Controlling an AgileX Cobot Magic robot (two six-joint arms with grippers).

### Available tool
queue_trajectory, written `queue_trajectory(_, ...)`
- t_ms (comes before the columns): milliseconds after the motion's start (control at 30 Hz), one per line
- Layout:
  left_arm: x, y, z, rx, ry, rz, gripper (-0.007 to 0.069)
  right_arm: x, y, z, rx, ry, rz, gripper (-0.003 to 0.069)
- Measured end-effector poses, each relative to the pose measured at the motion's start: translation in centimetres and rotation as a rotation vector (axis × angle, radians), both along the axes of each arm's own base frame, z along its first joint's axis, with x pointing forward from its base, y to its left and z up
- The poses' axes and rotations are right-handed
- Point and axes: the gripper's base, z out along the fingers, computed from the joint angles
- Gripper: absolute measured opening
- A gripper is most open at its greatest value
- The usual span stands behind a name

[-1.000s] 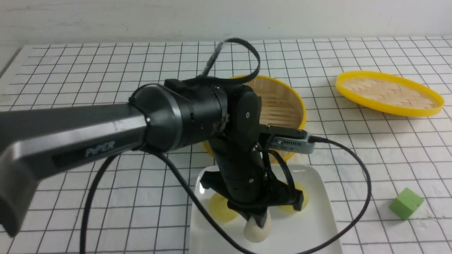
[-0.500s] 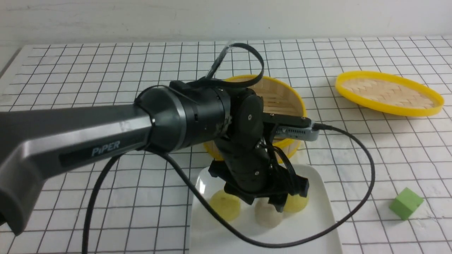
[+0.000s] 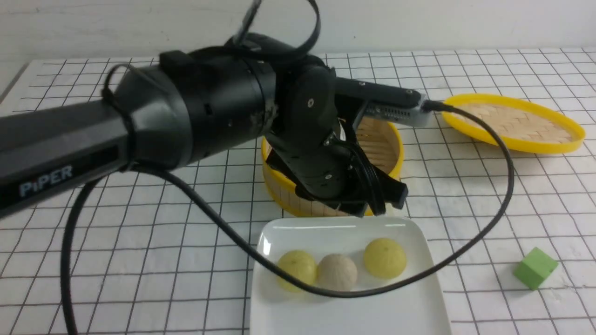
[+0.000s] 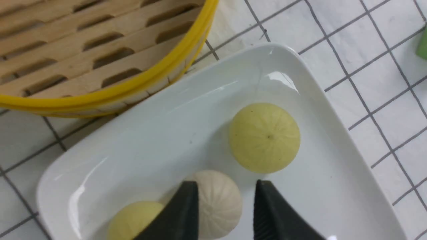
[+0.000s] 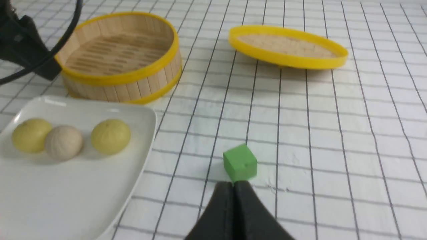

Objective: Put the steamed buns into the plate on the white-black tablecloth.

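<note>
- The white-black tablecloth [image 3: 139, 260] covers the counter under everything.
- The plate [image 3: 372, 316] sits just in front of the bamboo steamer [image 3: 279, 190], keeping the carry short.
- All three steamed buns [image 3: 337, 271] lie in the plate; the steamer shows empty.
- Left claw [image 4: 227, 186] hangs above them, jaws apart, holding nothing.
- Right claw [image 5: 234, 186] is pressed closed near the green cube [image 5: 240, 162].

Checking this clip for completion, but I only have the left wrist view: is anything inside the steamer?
Observer: Nothing shows inside the steamer in the right wrist view; its slatted floor looks bare.
Operator: What is the right end effector doing?
Observer: The right end effector is shut, holding nothing, with a green cube just ahead of it.
Operator: Where is the lid?
Observer: The lid lies on the tablecloth, apart from the steamer, toward the robot's right.
</note>
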Motion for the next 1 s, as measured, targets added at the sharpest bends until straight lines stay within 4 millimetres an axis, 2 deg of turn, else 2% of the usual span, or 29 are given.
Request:
queue_trajectory(33, -0.1, 0.2, 0.3, 0.009, -0.003, -0.003, 0.017, 0.8, 0.3, -0.6, 0.027, -0.028, 0.007, -0.001)
queue_trajectory(67, -0.2, 0.3, 0.3, 0.009, -0.003, -0.003, 0.016, 1.0, 0.3, -0.8, 0.029, -0.033, 0.005, -0.001)
queue_trajectory(100, -0.2, 0.5, 0.5, 0.027, -0.007, -0.006, 0.0073, 2.4, 0.7, -2.0, 0.084, -0.078, 0.012, -0.001)
queue_trajectory(133, -0.3, 0.5, 0.4, 0.033, -0.005, -0.006, 0.0039, 2.9, 0.7, -2.5, 0.103, -0.099, 0.01, -0.001)
queue_trajectory(233, -0.3, 0.6, 0.4, 0.037, -0.004, -0.007, 0.0002, 4.1, 0.8, -3.6, 0.148, -0.162, -0.002, -0.0008)
queue_trajectory(1000, -0.3, 0.6, 0.5, 0.037, -0.007, -0.009, 0.0012, 4.4, 0.9, -4.2, 0.161, -0.156, -0.003, 0.0005)
